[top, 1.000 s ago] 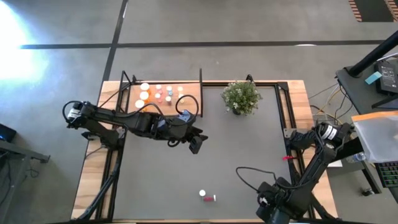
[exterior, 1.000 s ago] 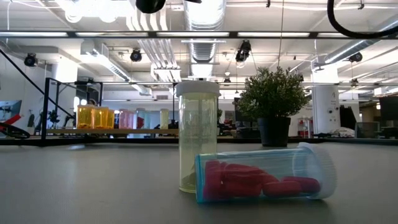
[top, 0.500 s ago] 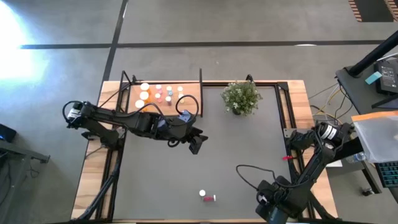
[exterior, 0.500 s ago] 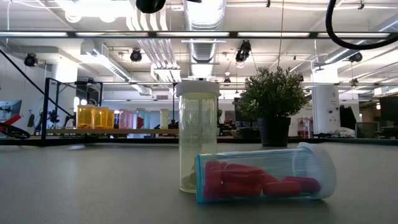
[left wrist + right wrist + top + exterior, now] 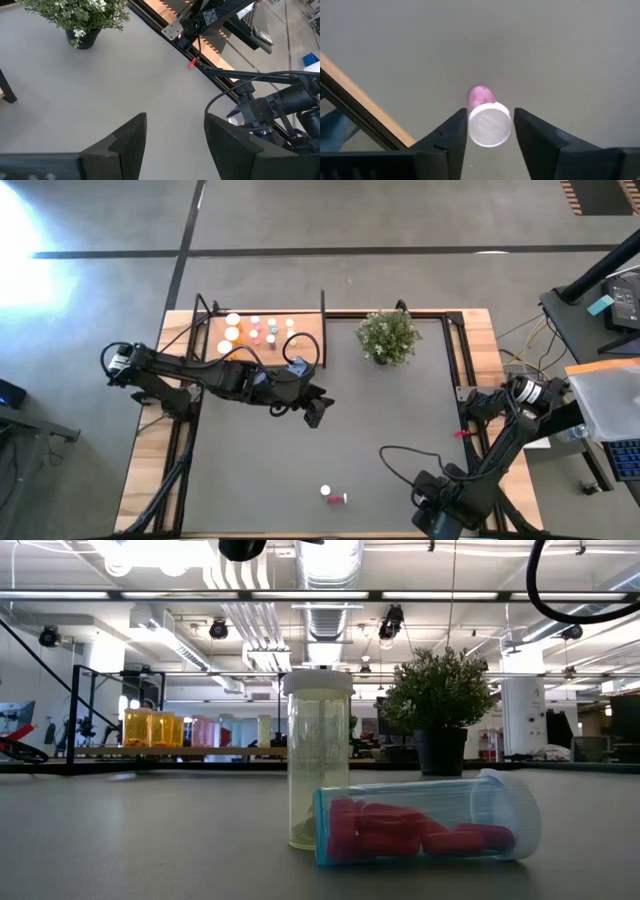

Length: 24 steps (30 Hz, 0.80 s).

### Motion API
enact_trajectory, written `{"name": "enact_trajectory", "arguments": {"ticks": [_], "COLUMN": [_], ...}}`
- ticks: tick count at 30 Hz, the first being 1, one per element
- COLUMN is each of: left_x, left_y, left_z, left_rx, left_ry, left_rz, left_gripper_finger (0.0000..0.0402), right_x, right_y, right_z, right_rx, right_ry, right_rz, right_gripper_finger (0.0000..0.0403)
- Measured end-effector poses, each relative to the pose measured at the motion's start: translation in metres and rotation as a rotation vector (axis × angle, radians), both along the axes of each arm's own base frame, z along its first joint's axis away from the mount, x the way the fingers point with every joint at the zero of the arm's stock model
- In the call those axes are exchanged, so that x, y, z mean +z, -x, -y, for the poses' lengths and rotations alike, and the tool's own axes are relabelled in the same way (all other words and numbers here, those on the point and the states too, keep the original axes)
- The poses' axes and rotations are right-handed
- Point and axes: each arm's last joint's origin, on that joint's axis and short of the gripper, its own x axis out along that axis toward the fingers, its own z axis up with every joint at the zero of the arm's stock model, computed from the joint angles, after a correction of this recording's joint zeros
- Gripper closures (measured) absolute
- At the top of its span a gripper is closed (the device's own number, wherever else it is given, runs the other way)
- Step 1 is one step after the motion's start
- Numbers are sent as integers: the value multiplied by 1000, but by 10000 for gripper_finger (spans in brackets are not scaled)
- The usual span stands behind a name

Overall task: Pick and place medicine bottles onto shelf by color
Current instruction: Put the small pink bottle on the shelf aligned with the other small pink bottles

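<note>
Most bottles (image 5: 255, 330) stood on the shelf (image 5: 310, 328), two waited on the counter (image 5: 400, 410); right pincer (image 5: 490, 131) pinched a pink bottle (image 5: 487, 120), left pincer (image 5: 175, 142) spread, empty.

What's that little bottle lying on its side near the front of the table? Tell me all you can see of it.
The lying bottle is a small clear plastic tube with a bluish tint, filled with red pills and closed by a pale translucent cap. It rests on its side on the grey table mat, just in front of an upright yellowish bottle; whether the two touch is unclear.
</note>
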Motion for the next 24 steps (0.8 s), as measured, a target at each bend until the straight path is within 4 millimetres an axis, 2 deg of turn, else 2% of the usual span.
{"name": "enact_trajectory", "arguments": {"ticks": [7,17,24], "left_x": [0,1,6], "left_y": [0,0,4], "left_z": [0,0,0], "left_rx": [0,0,-16], "left_ry": [0,0,4], "left_rz": [0,1,14], "left_gripper_finger": [219,219,219], "right_x": [2,13,19], "right_y": [0,-4,-15], "right_z": [1,2,22], "right_rx": [1,43,123], "right_ry": [-8,-27,46], "right_rz": [4,23,18], "right_gripper_finger": [291,281,287]}}
